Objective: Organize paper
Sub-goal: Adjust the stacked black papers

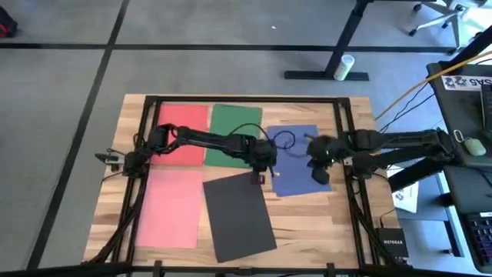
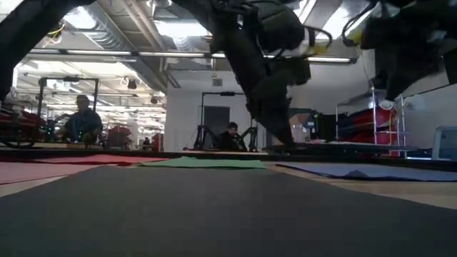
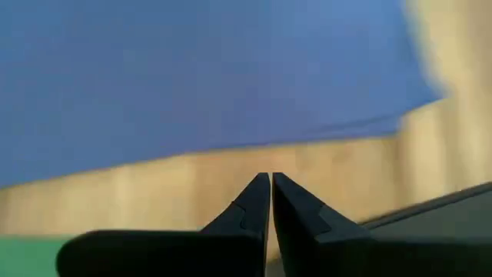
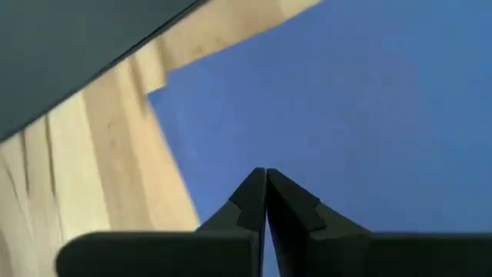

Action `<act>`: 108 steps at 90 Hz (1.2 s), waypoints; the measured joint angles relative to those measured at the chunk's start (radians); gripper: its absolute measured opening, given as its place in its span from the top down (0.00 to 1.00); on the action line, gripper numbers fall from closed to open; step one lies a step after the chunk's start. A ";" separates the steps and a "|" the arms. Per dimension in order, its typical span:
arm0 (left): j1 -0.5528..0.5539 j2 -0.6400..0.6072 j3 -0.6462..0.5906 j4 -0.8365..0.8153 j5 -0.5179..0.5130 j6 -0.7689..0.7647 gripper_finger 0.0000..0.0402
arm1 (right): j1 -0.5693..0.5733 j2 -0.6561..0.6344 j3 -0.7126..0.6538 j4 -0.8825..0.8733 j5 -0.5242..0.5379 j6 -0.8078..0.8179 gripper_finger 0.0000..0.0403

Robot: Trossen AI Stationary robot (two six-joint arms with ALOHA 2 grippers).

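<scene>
Five sheets of paper lie flat on the wooden table: red [image 1: 184, 127] and green [image 1: 234, 127] at the far side, blue [image 1: 296, 154] to the right of them, pink [image 1: 169, 208] and dark grey [image 1: 238, 219] at the near side. My left gripper [image 3: 270, 178] is shut and points down at bare wood between the blue sheet [image 3: 192, 77] and the grey sheet's corner [image 3: 446, 223]. My right gripper [image 4: 265, 173] is shut over the blue sheet [image 4: 346, 115], near its right part [image 1: 319, 173]. In the low view the right arm [image 2: 400, 43] hangs high above the table. My left gripper points its shut fingertips [image 3: 261, 192] down at the bare wood just off the blue sheet's edge [image 3: 254, 142]. Whether they touch the table, I cannot tell.
A black cable loop [image 1: 284, 139] hangs above the blue sheet's far part. Black frame rails [image 1: 346, 131] run along the table's sides. A white printed sheet [image 1: 407, 196] and a small black box [image 1: 392, 238] sit off the table's right edge, beside a desk.
</scene>
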 joint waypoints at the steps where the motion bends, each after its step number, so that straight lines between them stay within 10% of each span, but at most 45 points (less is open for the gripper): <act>1: -0.002 -0.007 -0.010 0.015 0.008 -0.003 1.00 | 0.016 0.002 0.000 0.002 0.008 0.007 1.00; 35: -0.040 -0.302 -0.519 0.640 0.071 -0.203 1.00 | 0.319 0.143 0.000 0.175 0.095 0.154 1.00; 61: -0.098 -0.526 -0.915 1.024 0.081 -0.334 1.00 | 0.353 0.487 0.019 0.392 0.022 0.154 1.00; 108: -0.110 -0.552 -1.062 1.155 0.041 -0.396 1.00 | 0.288 0.828 0.171 0.394 -0.054 -0.014 1.00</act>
